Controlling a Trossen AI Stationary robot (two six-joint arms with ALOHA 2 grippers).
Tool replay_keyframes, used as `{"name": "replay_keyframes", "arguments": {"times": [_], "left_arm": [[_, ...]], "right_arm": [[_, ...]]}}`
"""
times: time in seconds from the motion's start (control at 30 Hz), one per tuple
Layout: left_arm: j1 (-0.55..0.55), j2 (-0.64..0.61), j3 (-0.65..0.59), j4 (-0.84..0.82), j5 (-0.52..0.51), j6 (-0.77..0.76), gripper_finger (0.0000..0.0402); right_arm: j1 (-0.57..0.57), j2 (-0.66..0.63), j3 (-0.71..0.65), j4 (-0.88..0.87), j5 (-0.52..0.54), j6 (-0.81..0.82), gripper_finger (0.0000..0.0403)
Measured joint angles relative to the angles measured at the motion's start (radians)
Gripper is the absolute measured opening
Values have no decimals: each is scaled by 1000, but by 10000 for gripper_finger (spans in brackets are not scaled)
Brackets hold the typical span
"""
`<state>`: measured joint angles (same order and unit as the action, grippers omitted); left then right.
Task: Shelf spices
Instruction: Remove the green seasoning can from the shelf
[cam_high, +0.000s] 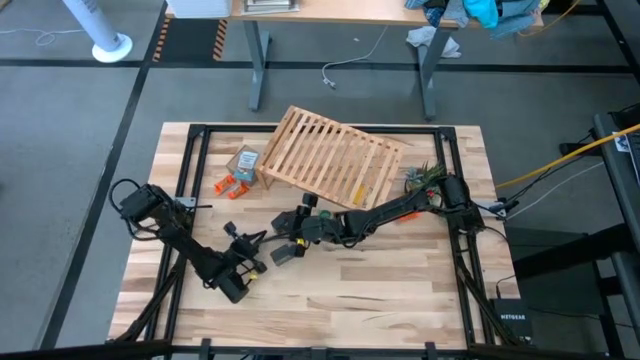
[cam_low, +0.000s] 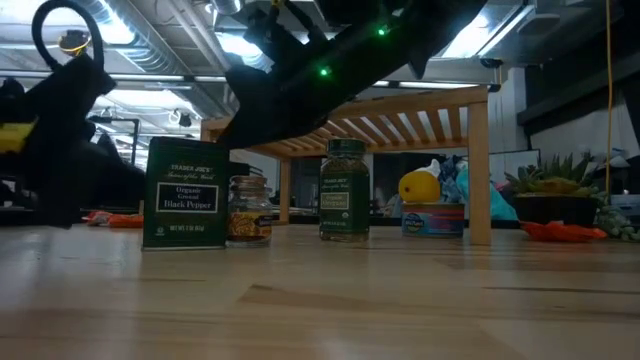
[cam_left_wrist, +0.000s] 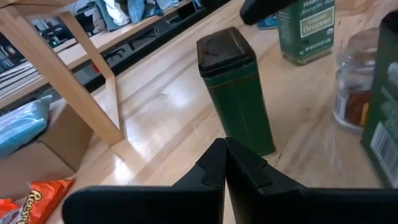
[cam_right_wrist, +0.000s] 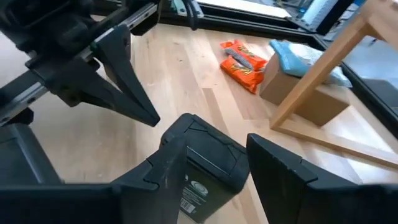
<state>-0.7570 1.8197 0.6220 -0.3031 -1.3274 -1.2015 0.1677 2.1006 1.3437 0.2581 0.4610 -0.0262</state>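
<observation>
My right gripper is part open at a dark green square tin labelled black pepper, left of the table's middle. My left gripper is shut and touches nothing. It points at a second dark tin, which stands upright on its base just past the fingertips. A small clear glass jar and a round green jar stand on the table beside the pepper tin, under my right arm. The slatted wooden shelf stands on its legs at the far middle. My right gripper is at the pepper tin's top end, by its dark lid, with its two fingers apart. The fingers slant down from the table's right side. The tin is upright, a labelled side showing between the fingers. In the low view its bottom is level with the tabletop.
A tan cardboard box and orange packets lie left of the shelf. A small potted plant stands by my right arm's base. The near half of the tabletop is bare wood.
</observation>
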Motion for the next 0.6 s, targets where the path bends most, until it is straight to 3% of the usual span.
{"name": "replay_keyframes", "arguments": {"times": [0.33,0.6], "left_arm": [[-9,-68,0,24,1,42,0],[32,-68,0,201,33,277,0]], "right_arm": [[0,0,0,-18,-35,0,172],[0,0,0,-28,-36,0,172]]}}
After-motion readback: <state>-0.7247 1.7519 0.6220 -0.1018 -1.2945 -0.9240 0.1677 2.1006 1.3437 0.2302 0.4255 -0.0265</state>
